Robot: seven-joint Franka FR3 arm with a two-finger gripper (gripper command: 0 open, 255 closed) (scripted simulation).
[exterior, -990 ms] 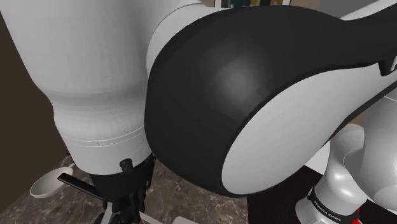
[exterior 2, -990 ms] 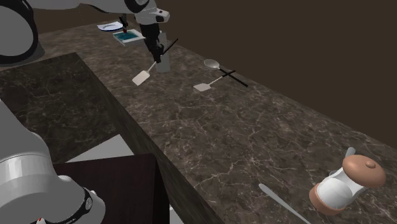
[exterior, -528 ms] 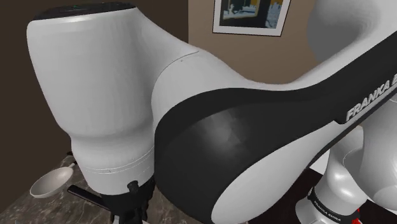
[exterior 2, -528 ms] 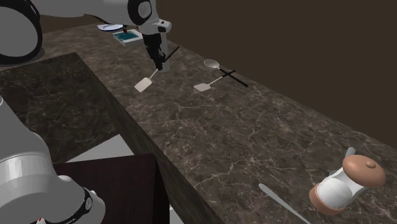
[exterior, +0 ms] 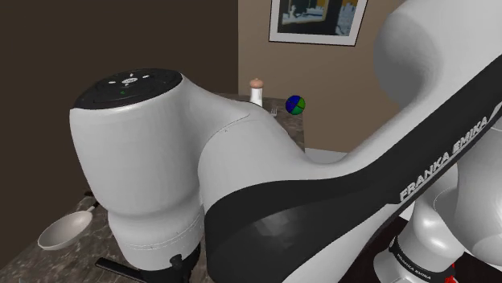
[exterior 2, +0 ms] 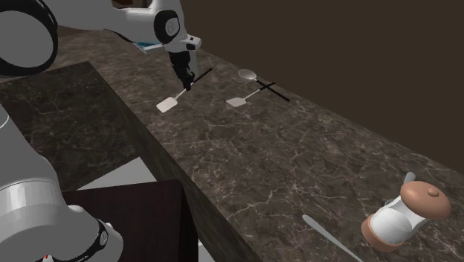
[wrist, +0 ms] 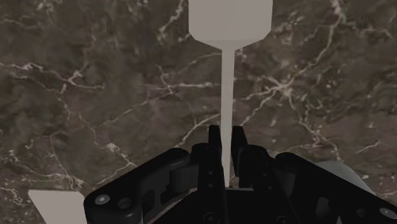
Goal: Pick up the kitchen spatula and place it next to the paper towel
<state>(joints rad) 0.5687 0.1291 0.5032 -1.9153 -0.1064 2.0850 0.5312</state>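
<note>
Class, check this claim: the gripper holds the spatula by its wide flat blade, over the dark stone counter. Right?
No. The wrist view shows the gripper shut on the thin stem of the spatula; the blade sticks out beyond it. It is over the dark stone counter.

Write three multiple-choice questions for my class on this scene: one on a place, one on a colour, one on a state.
1. In the second exterior view, where does the shaker lie on the counter?
A. at its lower right
B. at its middle
C. at its top left

2. What colour is the spatula blade in the wrist view?
A. red
B. pale grey
C. green

3. How is the gripper?
A. wide open
B. shut on nothing
C. shut on the spatula

Answers: 1 A, it lies near that corner; 2 B, blade and shaft are both pale; 3 C, the fingers clasp the thin shaft.
</note>
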